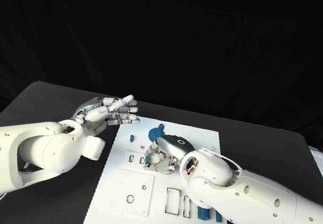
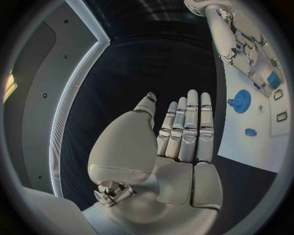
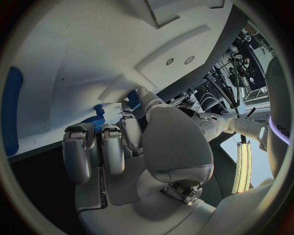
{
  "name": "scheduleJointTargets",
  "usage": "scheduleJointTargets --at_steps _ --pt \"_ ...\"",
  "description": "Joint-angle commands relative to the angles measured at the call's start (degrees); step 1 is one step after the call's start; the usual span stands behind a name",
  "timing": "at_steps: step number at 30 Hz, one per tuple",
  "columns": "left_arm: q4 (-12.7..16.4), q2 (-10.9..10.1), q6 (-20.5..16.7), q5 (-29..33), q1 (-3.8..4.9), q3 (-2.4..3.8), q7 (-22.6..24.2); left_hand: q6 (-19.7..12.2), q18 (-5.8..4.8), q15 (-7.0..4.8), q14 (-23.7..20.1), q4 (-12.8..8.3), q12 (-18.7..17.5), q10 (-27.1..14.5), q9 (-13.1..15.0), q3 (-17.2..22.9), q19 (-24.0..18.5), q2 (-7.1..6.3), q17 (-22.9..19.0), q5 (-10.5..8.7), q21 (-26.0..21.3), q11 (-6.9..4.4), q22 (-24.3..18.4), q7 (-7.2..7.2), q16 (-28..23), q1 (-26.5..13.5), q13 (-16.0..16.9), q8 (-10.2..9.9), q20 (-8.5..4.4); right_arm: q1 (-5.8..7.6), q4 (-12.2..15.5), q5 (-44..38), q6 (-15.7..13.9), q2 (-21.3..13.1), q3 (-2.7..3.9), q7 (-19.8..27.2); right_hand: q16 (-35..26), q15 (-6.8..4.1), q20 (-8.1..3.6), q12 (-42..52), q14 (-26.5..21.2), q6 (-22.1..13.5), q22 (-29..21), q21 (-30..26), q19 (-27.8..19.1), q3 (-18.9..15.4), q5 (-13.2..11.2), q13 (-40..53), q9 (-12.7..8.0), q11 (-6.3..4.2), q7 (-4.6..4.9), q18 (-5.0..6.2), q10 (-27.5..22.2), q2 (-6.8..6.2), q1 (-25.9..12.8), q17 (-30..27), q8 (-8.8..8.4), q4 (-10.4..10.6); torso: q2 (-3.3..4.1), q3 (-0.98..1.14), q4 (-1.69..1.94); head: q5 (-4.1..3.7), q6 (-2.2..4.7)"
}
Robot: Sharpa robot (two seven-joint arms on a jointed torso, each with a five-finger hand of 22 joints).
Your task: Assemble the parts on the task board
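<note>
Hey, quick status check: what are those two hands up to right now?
Left hand open, raised beside the white board. Right hand above the board, fingers around a small blue part near the blue gear. Nothing blocking.

No readable text, labels or numbers anywhere. Only candidate: partial dark lettering on the white robot body at the right edge of the right wrist frame, cut off and illegible. Task board (image 1: 164, 206) has no lettering.

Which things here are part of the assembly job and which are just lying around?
Job: white board; blue gear; small blue piece; blue pegs; right hand, fingers over the board.
Not in the job: black table; left hand, raised, holding nothing.
</note>
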Motion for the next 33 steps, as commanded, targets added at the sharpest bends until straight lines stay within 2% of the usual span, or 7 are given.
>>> scheduleJointTargets --at_steps 1,11,18,20,23,26,33 --pt "0.14 0.05 1.15 0.12 0.02 0.03 0.28 -0.20 0.74 0.27 0.12 -0.22 -0.39 -0.36 0.06 -0.02 0.56 0.22 0.06 0.30 -0.35 0.02 -0.10 0.02 -0.31 0.34 -0.01 -0.21 -0.02 -0.50 -0.64 -0.82 1.77 -0.03 -0.44 -2.22 -0.16 0.38 0.54 -0.97 5.74 -0.66 11.85 -0.34 4.20 -0.50 -0.52 4.10 -0.06 -0.06 0.06 -0.03 -0.67 -0.27 -0.60 14.02 -0.17 0.43 0.00 -0.01 0.01 -0.01 0.03" --pt "-0.24 0.01 0.15 -0.63 0.02 0.02 -0.84 0.67 0.85 -0.23 1.43 -0.73 -0.09 0.54 0.24 -0.03 1.61 0.39 0.55 0.33 -0.08 -0.45 0.08 -0.44 0.01 0.60 0.15 0.12 -0.38 -0.85 1.97 -1.95 -7.08 -1.26 -0.43 1.17 0.14 0.68 0.82 -0.47 5.88 -2.61 11.95 -0.30 4.26 -1.74 -1.31 4.13 -0.06 0.26 0.41 -0.05 -0.51 -0.95 -0.65 14.63 -0.15 1.44 -0.07 0.11 0.01 -0.01 0.03" --pt "-1.18 0.04 -0.86 -6.47 0.02 0.02 -5.03 3.69 0.73 -5.02 17.64 -1.22 1.55 6.63 0.50 0.64 14.00 0.62 6.82 0.33 6.75 -3.91 3.09 -3.28 8.60 1.27 0.92 0.76 -5.41 -0.84 6.48 1.21 -11.33 -4.98 0.21 10.28 0.36 0.87 0.99 -0.77 5.98 -3.70 11.87 -0.35 4.22 -3.11 -1.81 3.82 -0.07 0.49 0.67 -0.03 -0.65 -1.95 -0.05 15.06 -0.21 2.09 -0.20 0.10 -0.11 0.02 0.27" --pt "-1.76 0.24 -0.36 -9.46 0.02 0.02 -7.61 4.65 0.78 -6.43 19.60 -0.91 2.17 10.09 0.48 1.24 18.80 0.33 14.97 0.23 10.27 -5.64 4.83 -4.34 19.30 1.34 1.47 0.72 -7.35 -0.48 8.30 4.11 -11.25 -6.92 0.58 14.22 0.36 1.02 1.11 -0.81 5.98 -4.28 11.81 -0.38 4.19 -3.77 -1.76 3.74 -0.06 0.64 0.85 -0.02 -0.73 -1.98 0.48 15.06 -0.20 2.42 -0.34 0.12 -0.18 0.09 0.28" --pt "-2.75 0.78 0.60 -14.89 0.03 0.01 -13.05 5.67 0.18 -8.19 20.37 -0.48 3.47 14.40 0.46 2.44 22.70 -0.42 42.48 0.26 15.13 -6.67 7.62 -5.38 49.65 1.59 2.97 0.46 -8.87 0.64 11.17 8.83 -10.49 -10.33 0.99 18.24 0.36 1.25 1.35 -1.60 5.98 -5.07 11.40 -0.62 3.95 -5.65 -1.34 3.24 -0.02 0.89 1.10 0.08 -1.23 -2.07 1.62 15.06 -0.14 3.01 -0.65 0.25 -0.27 0.16 0.35" --pt "-3.73 1.49 3.06 -21.54 0.03 0.01 -21.05 5.55 0.28 -8.38 21.22 -0.21 6.18 17.24 0.50 2.92 23.33 -1.55 58.41 0.19 19.17 -7.20 10.33 -5.94 64.26 1.37 5.74 0.01 -9.43 2.19 13.20 14.07 -9.81 -13.58 1.24 20.01 0.36 1.34 1.47 -2.13 5.98 -5.33 11.19 -0.74 3.83 -6.60 -0.85 2.87 0.03 0.96 1.17 0.13 -1.56 -1.72 2.98 15.06 -0.06 3.22 -0.98 0.37 -0.45 0.26 0.27" --pt "-5.53 3.98 12.50 -39.88 0.11 0.03 -41.37 5.43 -1.95 -8.47 21.78 5.15 19.80 15.36 2.09 -0.49 22.31 -1.98 71.53 -1.95 38.61 -7.98 30.84 -6.70 75.42 -4.41 18.09 3.09 -10.07 6.52 13.11 25.51 -10.07 -20.61 1.48 20.65 0.36 1.26 1.45 -1.54 5.98 -4.75 11.50 -0.59 3.99 -6.92 0.46 2.99 0.15 0.83 1.03 0.06 -1.35 -0.22 4.48 15.06 0.19 3.31 -1.90 0.69 -0.99 0.65 -0.04"
